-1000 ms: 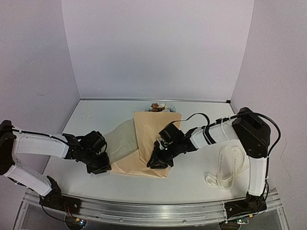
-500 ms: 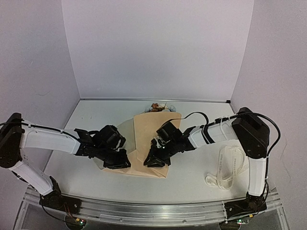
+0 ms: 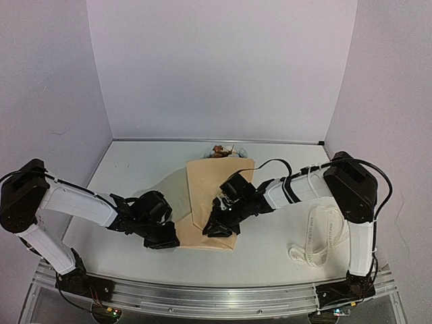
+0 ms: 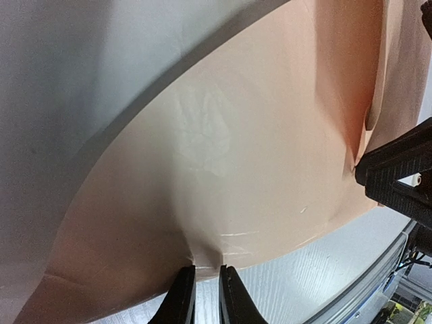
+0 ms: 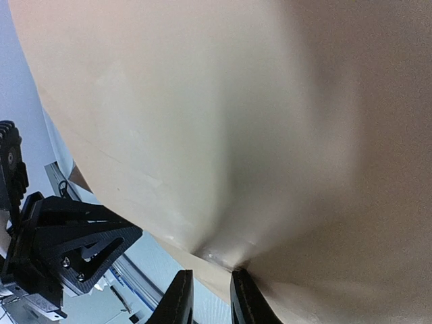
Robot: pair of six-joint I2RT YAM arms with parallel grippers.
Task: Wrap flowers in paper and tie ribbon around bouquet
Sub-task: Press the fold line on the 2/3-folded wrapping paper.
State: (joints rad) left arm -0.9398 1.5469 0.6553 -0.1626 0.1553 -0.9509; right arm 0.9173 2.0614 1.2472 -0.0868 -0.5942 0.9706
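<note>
Rightward went the left gripper (image 3: 165,239) over the last second, closing the gap to the right gripper (image 3: 217,228) and leaving the pale left flap spread out. The right gripper barely shifted.

Biggest item: the paper (image 3: 216,185), a peach sheet partly folded on the table (image 3: 128,162). Its long axis ran straight away from both grippers toward the back wall. It lay just right of the left gripper, and under and ahead of the right gripper.

Left wrist view: fingers (image 4: 181,300) drawn nearly together, with a puckered bit of the paper's (image 4: 236,169) near edge nipped between them.

Right wrist view: much the same, fingers (image 5: 246,304) almost closed on a pinch of the paper (image 5: 236,101), creases spreading from the nip.

The flowers (image 3: 223,150): only blooms showed, at the sheet's far end, well ahead of both grippers. The stems were hidden.

The ribbon (image 3: 322,233): a loose heap out past the right gripper's outer side, well apart from the paper and untouched.

Judgement: the wrap looked about half made and the tying not begun. The next fold would cross the long axis, with the left gripper carrying its flap rightward over the bundle. The right gripper sat nearer the centre line, and nearer the ribbon.
</note>
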